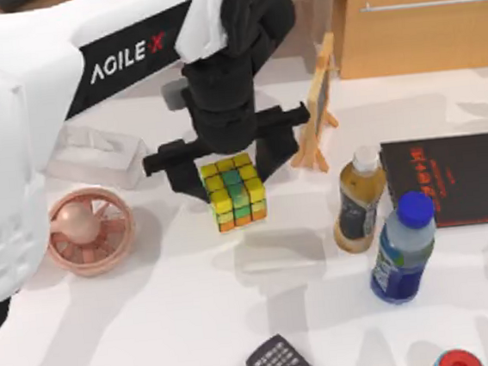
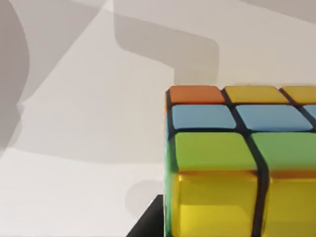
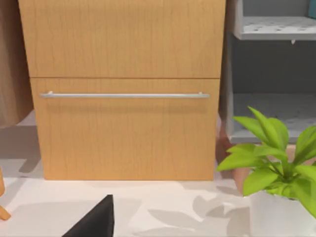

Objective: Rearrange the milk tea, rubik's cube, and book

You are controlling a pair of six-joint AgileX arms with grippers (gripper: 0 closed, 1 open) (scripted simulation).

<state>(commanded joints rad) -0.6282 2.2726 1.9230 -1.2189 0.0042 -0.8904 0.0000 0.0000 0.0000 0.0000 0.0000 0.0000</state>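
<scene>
Here, nearest the camera's low edge of the top view, a black remote [image 1: 284, 365] lies on the white tabletop [image 1: 154, 330], with a blue-capped bottle [image 1: 402, 250] further right. Just beyond it stands the milk tea [image 1: 355, 200], upright and untouched, beside a flat black rectangle with red lettering [image 1: 455, 178]. We see no teal book here, so by our judgement the rearranging has barely begun: no item looks placed.

At the middle is the rubik's cube [image 1: 233, 191], lifted off the tabletop. Our left claw [image 1: 225, 163] hangs right above its far edge, fingers closed on either side, gripping the cube. A pink fan [image 1: 88, 229] rests to the left, a small wooden easel [image 1: 316, 107] farther back. Our right arm is parked, facing a wooden cabinet [image 3: 123, 89].
</scene>
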